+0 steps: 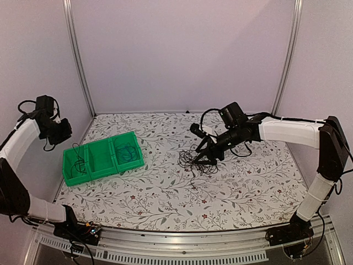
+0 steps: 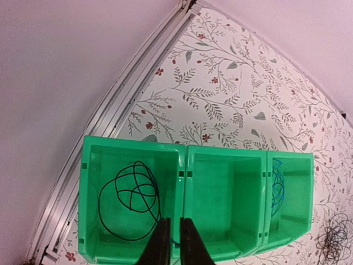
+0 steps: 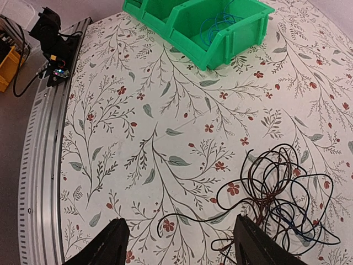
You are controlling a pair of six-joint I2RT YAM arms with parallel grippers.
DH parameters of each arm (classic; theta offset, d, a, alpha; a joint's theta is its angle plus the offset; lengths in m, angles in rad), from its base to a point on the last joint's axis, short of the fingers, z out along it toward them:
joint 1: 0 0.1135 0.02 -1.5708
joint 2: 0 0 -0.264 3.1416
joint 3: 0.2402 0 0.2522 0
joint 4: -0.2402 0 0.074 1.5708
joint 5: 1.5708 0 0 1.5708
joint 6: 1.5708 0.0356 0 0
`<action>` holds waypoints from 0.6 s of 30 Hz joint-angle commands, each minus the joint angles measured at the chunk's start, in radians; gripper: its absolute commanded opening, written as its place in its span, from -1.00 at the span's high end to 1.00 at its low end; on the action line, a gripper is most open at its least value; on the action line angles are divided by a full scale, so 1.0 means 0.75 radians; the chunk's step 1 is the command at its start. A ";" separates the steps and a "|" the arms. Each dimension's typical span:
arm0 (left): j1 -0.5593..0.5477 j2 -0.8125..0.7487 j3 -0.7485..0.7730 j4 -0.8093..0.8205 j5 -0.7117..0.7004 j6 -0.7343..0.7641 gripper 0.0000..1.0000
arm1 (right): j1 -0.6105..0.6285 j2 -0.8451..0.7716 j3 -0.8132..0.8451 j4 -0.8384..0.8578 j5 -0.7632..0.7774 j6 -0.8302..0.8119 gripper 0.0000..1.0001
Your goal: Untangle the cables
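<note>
A tangle of thin black cables, with a blue strand in it, lies mid-table; in the right wrist view the tangle is at the lower right. My right gripper is above the tangle. It is open wide, with one loose black cable end lying below its fingers. The green three-compartment bin holds a black cable loop in its left compartment and a blue cable in its right. My left gripper hovers above the bin, shut; the black loop lies below its fingers.
The bin's middle compartment is empty. The bin also shows at the top of the right wrist view. A metal rail runs along the table's near edge, with the left arm's base on it. Walls close three sides.
</note>
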 commanded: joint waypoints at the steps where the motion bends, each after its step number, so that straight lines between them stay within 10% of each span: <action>1: -0.021 -0.082 -0.037 0.034 0.079 -0.012 0.94 | -0.004 0.029 0.045 -0.001 -0.046 0.007 -0.38; 5: -0.030 -0.073 -0.010 -0.041 0.117 -0.052 0.88 | -0.003 0.047 0.065 -0.004 -0.052 0.014 -0.39; 12: -0.292 -0.289 -0.115 -0.082 0.258 -0.251 0.06 | -0.003 0.020 0.023 0.006 -0.040 0.007 -0.39; 18: -0.766 -0.296 -0.044 -0.401 -0.100 -0.495 -0.01 | -0.004 0.014 0.004 0.020 -0.060 0.021 -0.39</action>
